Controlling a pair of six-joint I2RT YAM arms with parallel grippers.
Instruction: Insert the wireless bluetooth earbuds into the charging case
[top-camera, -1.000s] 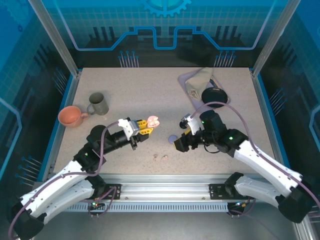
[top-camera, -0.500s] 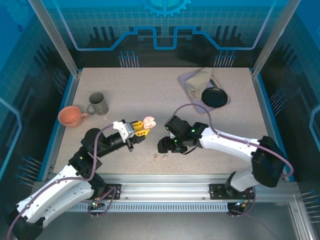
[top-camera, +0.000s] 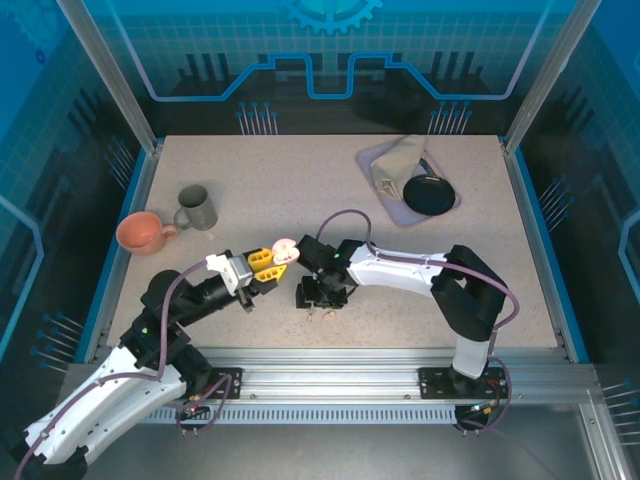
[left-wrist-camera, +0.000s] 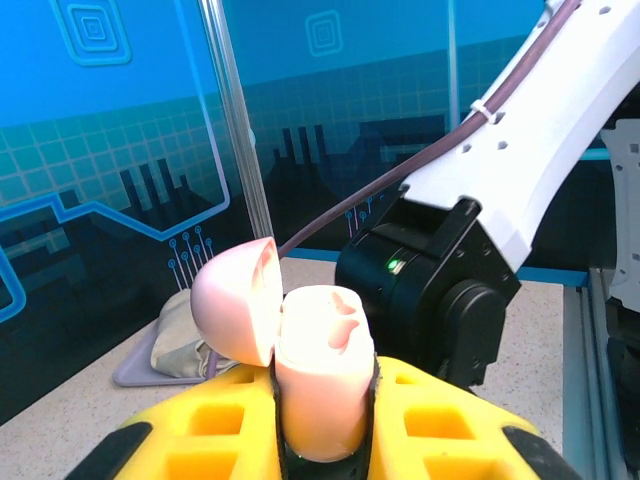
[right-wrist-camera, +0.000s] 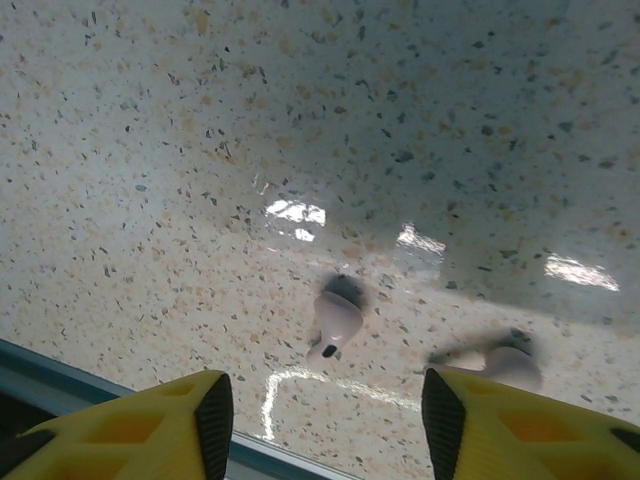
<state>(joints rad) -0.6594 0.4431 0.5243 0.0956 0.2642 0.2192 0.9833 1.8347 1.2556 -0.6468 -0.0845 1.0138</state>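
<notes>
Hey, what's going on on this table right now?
The left tool is shut on an open pale pink charging case, held up off the table. The right tool hangs with its jaws apart just over two pale pink earbuds lying near the table's front edge, one roughly lined up between its fingers. Neither earbud has been picked up yet.

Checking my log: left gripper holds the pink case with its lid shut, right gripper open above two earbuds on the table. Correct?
No: the lid of the pink case in the left gripper stands open, as the left wrist view shows. The rest is right.
</notes>
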